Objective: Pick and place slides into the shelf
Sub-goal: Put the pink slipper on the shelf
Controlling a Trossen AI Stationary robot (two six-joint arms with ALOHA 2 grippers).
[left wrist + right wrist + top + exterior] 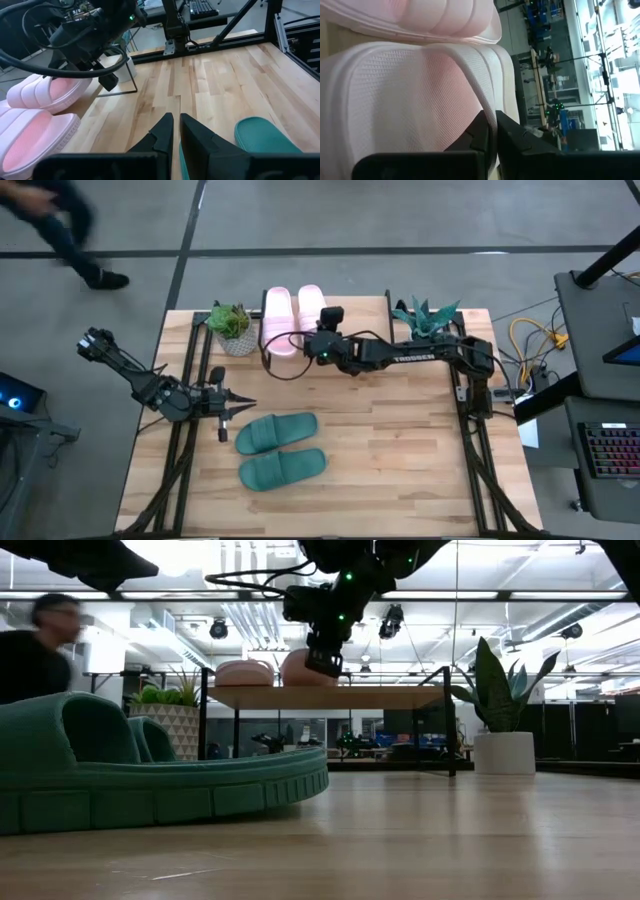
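Two pink slides (pixel 293 320) lie side by side on the shelf (pixel 385 312) at the far edge of the desk (pixel 400 440), between two potted plants. The green pair (pixel 280 448) remains on the desk, just ahead of the left claw (pixel 243 404), which is shut and empty. The right claw (pixel 322 340) hangs over the pink pair with its fingers together; its wrist view shows the edge of a pink slide's strap between them, and the tips seem close to the textured footbed.

The slides look like light, soft foam: they should flex rather than slip, and the wide strap or the side wall of the sole offers the best pinch.

The high view gives the layout; only the low view shows the shelf raised on thin legs, with the pink slides resting on top.
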